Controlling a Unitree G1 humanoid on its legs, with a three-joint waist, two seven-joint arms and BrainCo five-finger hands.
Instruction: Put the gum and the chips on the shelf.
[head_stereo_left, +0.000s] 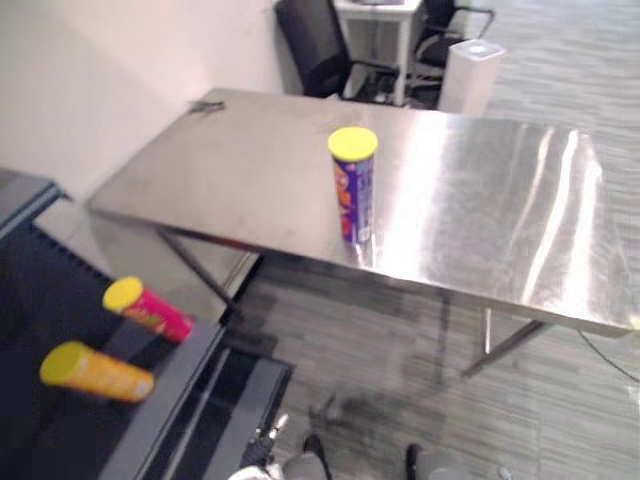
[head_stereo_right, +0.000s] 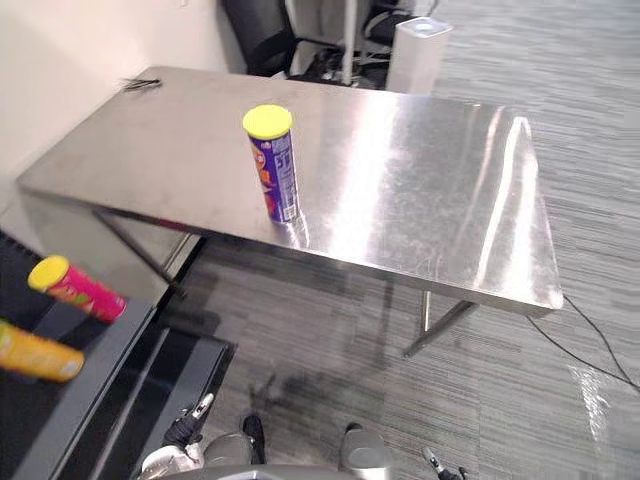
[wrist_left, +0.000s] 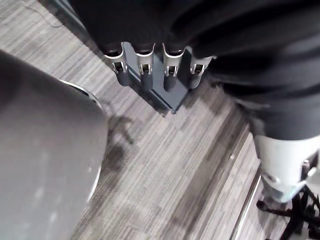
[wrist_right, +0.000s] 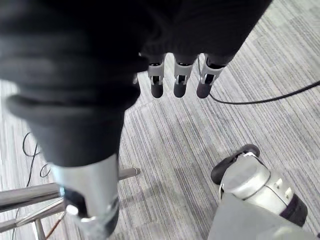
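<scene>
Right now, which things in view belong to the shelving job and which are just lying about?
Job: blue chips can upright on the steel table; dark shelf, with a pink can and an orange can standing on it.
Lying about: small dark item at the table's far corner; office chairs; white cylinder on the floor.

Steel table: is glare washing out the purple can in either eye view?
Left eye view: glare streaks cross the table right of the purple can, not over it; right eye view: the same streaks, with the can's faint reflection on the steel at its base.
</scene>
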